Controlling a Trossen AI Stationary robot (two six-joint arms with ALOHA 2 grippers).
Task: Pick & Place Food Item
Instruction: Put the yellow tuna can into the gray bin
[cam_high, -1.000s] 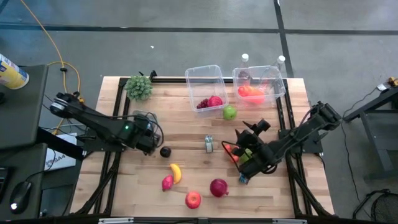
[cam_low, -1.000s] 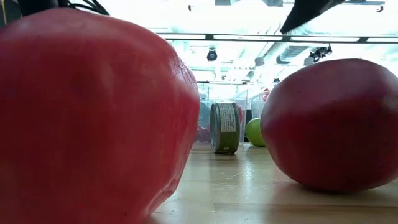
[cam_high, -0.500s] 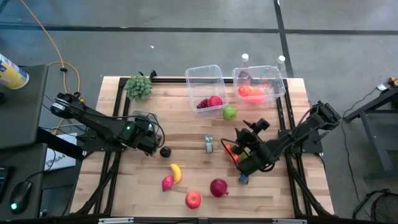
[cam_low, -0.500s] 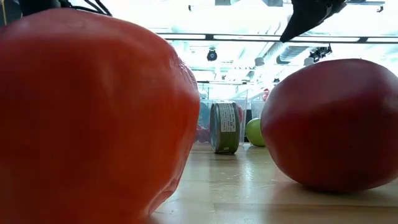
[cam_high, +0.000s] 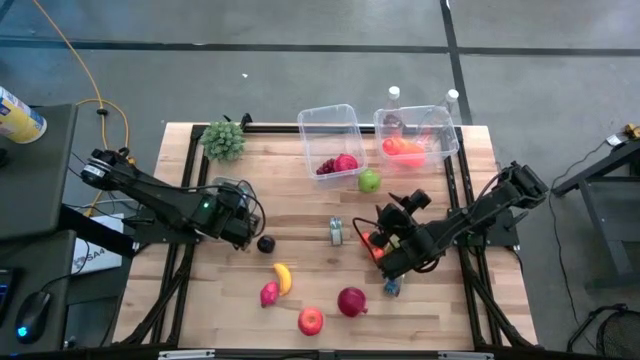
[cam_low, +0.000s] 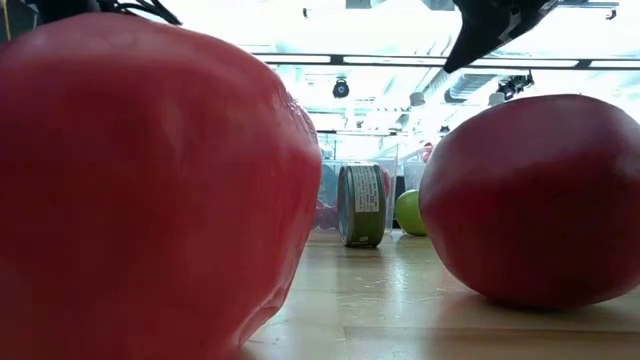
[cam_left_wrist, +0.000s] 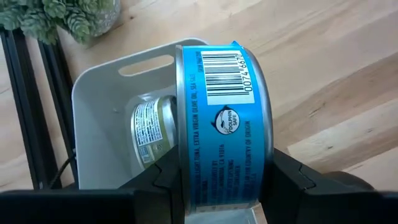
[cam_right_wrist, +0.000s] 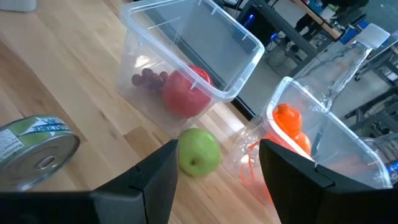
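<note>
Left wrist view: barcoded "Dolphin Safe" can (cam_left_wrist: 221, 124)

You saw the blue tuna can (cam_left_wrist: 221, 124) upright on edge, pinched above the white bin (cam_left_wrist: 106, 124).

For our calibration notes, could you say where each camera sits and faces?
High: overhead, straight down on table; both arms, left tool, right tool.
Low: table-top height, level across; red fruit, arm tip.
Left wrist: past left tool, shut on blue can, toward white bin.
Right wrist: past open right tool toward green apple.
Shared: low and right wrist see green apple.
</note>
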